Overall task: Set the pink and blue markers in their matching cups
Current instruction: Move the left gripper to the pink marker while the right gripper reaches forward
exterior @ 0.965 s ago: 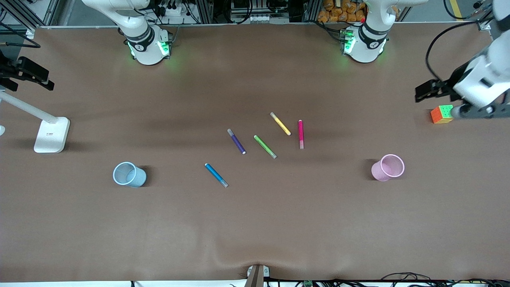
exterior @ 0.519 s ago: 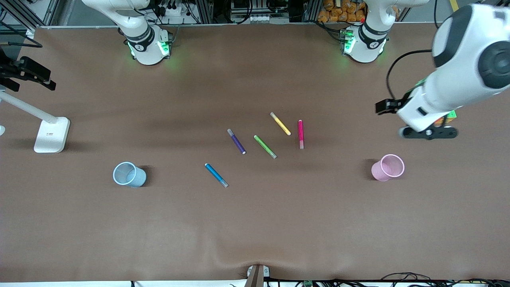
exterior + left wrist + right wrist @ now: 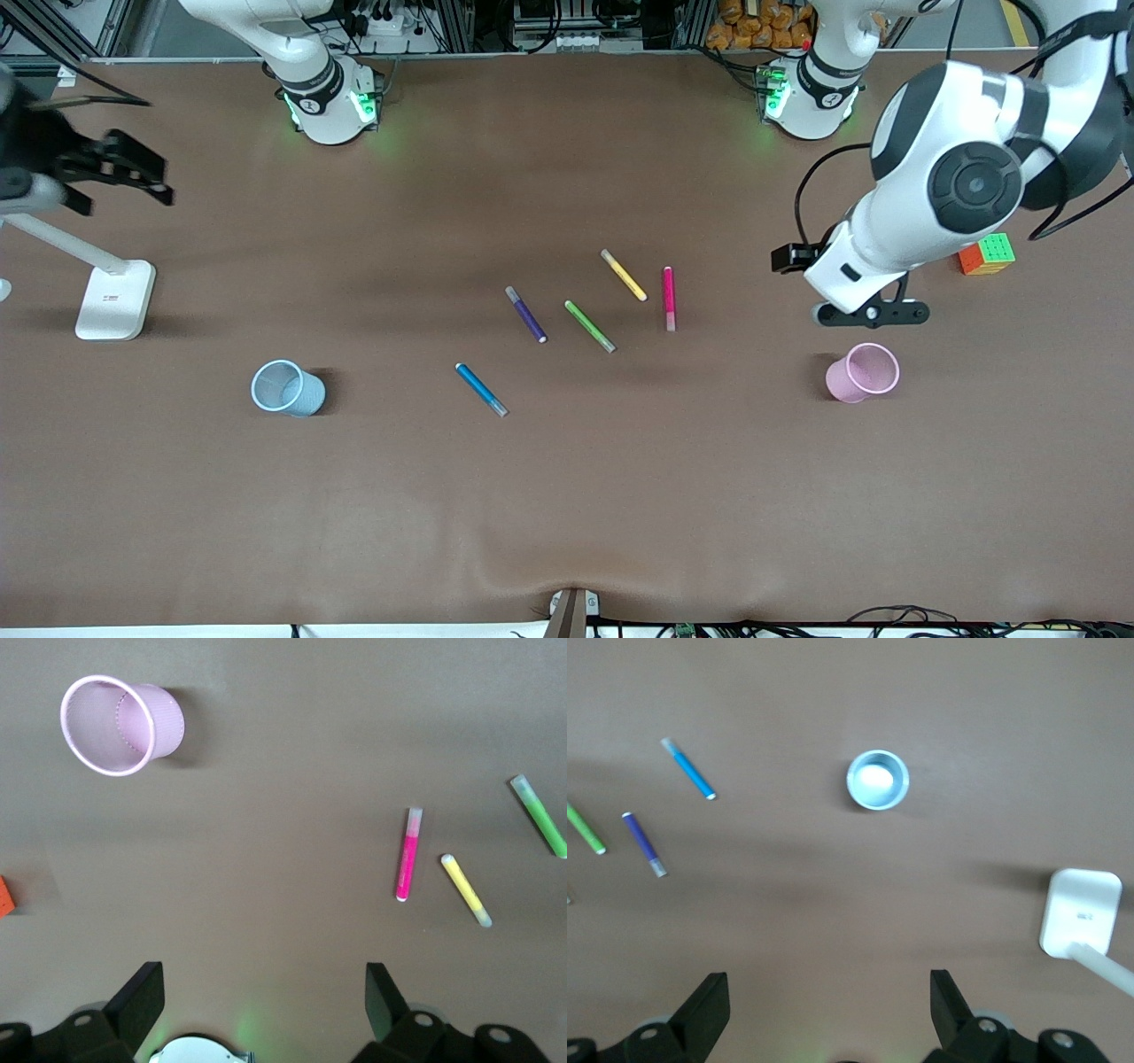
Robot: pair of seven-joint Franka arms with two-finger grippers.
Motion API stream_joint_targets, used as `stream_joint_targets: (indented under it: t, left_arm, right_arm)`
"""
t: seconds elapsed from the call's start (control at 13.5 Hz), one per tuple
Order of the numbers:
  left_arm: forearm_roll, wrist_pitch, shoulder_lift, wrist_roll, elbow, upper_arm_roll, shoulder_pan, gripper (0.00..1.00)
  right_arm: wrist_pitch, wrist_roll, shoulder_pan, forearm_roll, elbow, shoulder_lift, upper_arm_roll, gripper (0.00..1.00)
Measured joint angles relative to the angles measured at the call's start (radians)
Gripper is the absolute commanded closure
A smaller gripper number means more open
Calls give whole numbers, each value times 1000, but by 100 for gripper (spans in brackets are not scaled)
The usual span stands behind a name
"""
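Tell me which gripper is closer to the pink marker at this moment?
The left gripper. It hangs open over bare table between the pink marker and the pink cup. The right gripper, also open, is high over the right arm's end of the table.

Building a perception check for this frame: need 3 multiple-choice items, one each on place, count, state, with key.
1. The blue marker lies:
A. in the blue cup
B. on the table, nearer the front camera than the purple marker
C. in the left pincer

2. Markers on the table:
A. three
B. four
C. five

3. The left pincer is:
A. open and empty
B. shut on the pink marker
C. shut on the pink cup

Key: B, it lies flat below the purple marker in the front view. C, blue, purple, green, yellow, pink. A, fingers spread in its wrist view, nothing between.
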Motion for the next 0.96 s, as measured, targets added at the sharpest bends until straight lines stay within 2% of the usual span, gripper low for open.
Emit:
stream_joint_targets:
  t: [0.37,0.59,0.96]
  left_arm:
    - [0,92,96,-122,-25,-58,-6,0]
    - [0,179,173,-199,-66,-72,-53,0]
    - [-34,343,255,-233,-133,-74,-83,3]
  right_arm:
    - [15,-45,135,2,-1,54,5,0]
    - [20,-52,227,9,-1,60,6,0]
    - [69,-54,315,83,-3,127,6,0]
